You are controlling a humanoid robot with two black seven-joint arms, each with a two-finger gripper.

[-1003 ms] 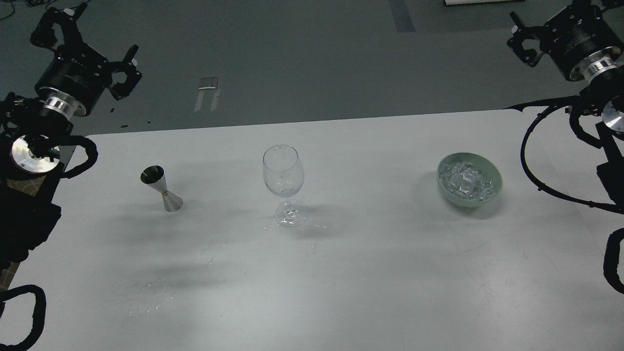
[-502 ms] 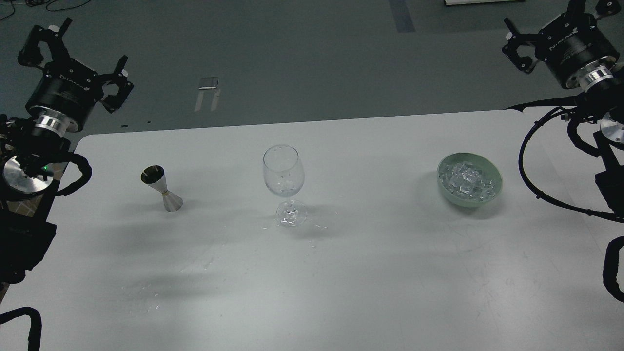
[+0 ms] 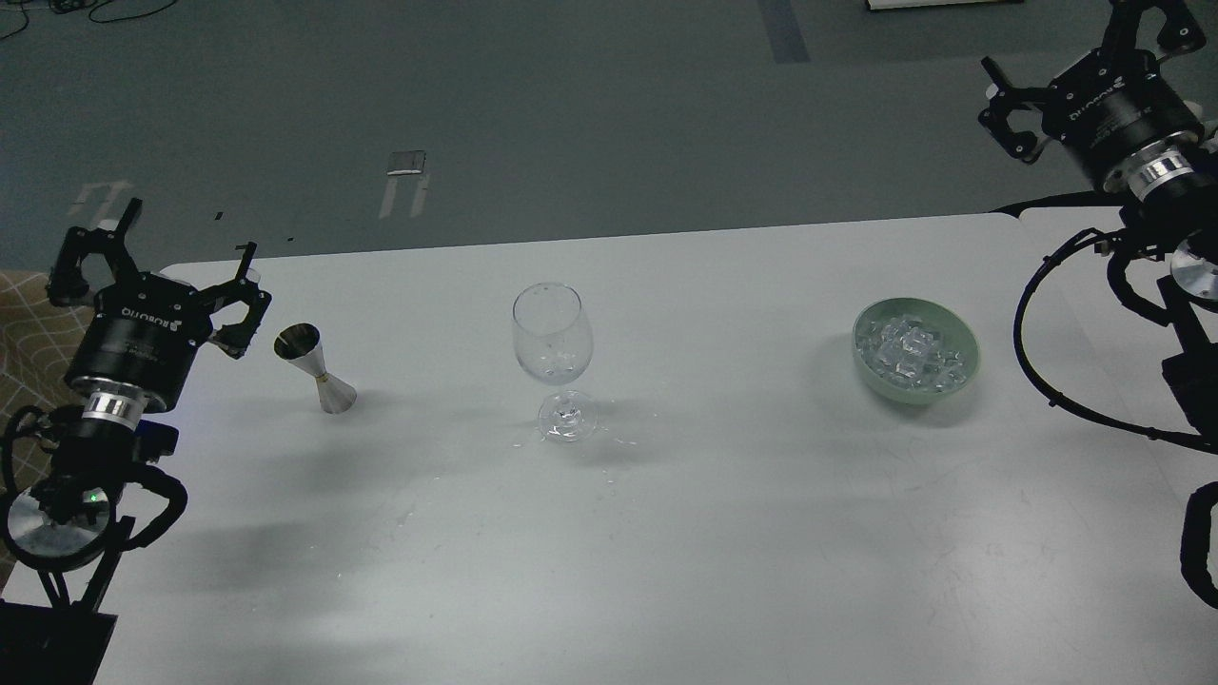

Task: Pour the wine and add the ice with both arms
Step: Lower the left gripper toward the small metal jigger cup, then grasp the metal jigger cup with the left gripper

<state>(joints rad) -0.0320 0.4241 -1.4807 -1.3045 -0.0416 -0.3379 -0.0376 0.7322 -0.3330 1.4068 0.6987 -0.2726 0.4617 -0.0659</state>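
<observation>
Only ice in green bowl

- white table is taking up most of the view
- grey floor is showing beyond it
- tan patterned patch is peeking in far left

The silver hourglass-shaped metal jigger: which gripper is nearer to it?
Left. The left gripper sits just left of the silver hourglass-shaped metal jigger, jaws open, not touching. The right gripper hangs far off, beyond the table's far right corner.
</observation>
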